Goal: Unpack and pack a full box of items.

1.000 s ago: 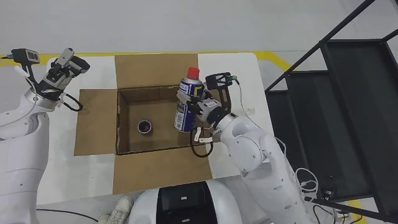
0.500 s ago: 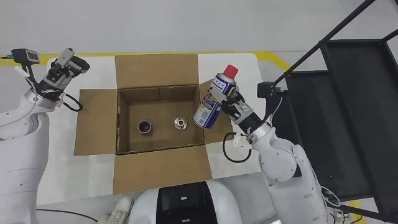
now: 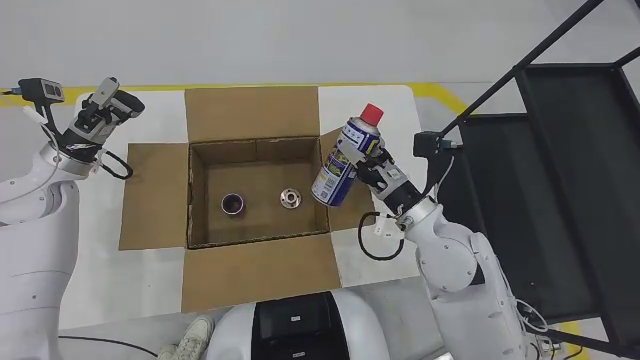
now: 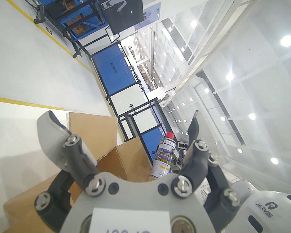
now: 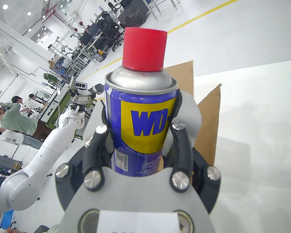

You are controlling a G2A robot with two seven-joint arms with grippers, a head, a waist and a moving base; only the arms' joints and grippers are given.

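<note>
**Item 1: can** (image 3: pixel 343 163). Blue-and-yellow spray can, red cap. It is held in the air over the right edge of the box (image 3: pixel 258 150), above the raised right flap (image 5: pixel 209 122) and clear of the bench (image 3: pixel 150 275). The long axis is tilted: the cap points up and away to the right, and the base leans back toward the box opening.

**Item 2: right jaws** (image 5: pixel 144 120). Clenched on the upper half of the can, one finger on each side of the body. The cap and shoulder stand free above the fingers.

**Item 3: left jaws** (image 4: pixel 121 127). Spread wide with nothing between them, raised off the bench well to the left of the box.

**Item 4: box.** Cardboard, all four flaps open, standing mid-bench. Two things lie on its floor, apart from each other: a small dark cup (image 3: pixel 232 203) toward the left wall and a small metal piece (image 3: pixel 290 197) toward the right wall.

**Status (judged).** This is the unpacking half of the task. The can is out and not yet set down.

**Relation governing the next move (judged).**
- Bare bench lies just right of the can, on the right arm's side, so that arm is the one to place it.
- The tilt needs righting so that the base meets the bench flat.
- The base must clear the raised flap.
- The left arm is nearer the cup.
</note>
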